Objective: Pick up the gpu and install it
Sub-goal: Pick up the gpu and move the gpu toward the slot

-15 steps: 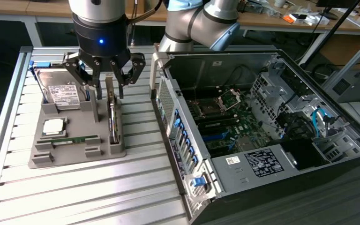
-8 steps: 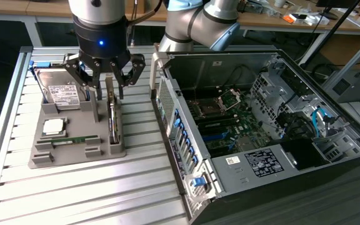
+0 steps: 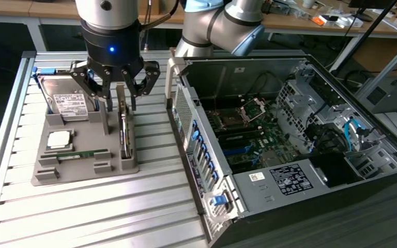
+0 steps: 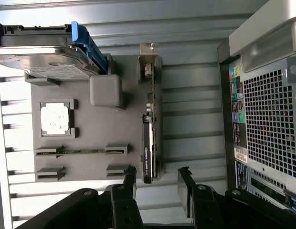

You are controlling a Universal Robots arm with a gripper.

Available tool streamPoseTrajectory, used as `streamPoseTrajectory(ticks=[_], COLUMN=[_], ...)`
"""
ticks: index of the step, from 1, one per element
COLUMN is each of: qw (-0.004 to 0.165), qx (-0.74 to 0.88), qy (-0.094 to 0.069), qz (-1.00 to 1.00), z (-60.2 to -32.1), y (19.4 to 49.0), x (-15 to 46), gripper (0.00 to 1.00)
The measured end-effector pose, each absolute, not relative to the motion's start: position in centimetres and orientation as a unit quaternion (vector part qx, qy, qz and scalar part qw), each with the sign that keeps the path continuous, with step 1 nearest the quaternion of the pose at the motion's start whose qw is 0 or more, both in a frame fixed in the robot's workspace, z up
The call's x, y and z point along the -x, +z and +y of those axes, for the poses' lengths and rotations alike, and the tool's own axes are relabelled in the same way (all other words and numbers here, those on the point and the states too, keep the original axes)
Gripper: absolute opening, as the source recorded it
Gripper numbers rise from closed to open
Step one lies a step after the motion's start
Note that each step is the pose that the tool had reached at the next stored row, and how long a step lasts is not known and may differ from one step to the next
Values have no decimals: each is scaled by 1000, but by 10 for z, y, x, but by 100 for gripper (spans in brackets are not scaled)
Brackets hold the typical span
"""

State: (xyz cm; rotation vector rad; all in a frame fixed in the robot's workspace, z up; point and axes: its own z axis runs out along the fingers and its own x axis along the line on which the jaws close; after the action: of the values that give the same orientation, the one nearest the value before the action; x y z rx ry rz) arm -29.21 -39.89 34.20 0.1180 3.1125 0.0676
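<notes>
The gpu [image 3: 124, 129] stands on edge in a slot of the grey holder tray [image 3: 81, 173], near the tray's side that faces the computer case. In the wrist view the gpu [image 4: 149, 138] runs away from the fingers, black cooler face near them and silver bracket at the far end. My gripper [image 3: 116, 101] hangs over one end of the card, open, one finger on each side of it. The fingertips [image 4: 130, 177] stand apart from the card in the wrist view, where my gripper [image 4: 157, 180] straddles the card's near end. Nothing is held.
On the same tray sit a hard drive [image 3: 67, 101] in a blue carrier, a CPU [image 3: 59, 138] and a RAM stick [image 3: 81, 154]. The open computer case [image 3: 219, 206] lies at the exterior view's right, motherboard [image 3: 254, 134] exposed. All rests on a slatted metal table [image 3: 116, 217].
</notes>
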Motion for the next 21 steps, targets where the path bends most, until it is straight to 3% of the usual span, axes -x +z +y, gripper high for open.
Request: streamPoseTrajectory(ticks=[21], qw=[13], qx=[-38], qy=[22], qz=[999], z=[-399], y=[334], x=[292], gripper=[48])
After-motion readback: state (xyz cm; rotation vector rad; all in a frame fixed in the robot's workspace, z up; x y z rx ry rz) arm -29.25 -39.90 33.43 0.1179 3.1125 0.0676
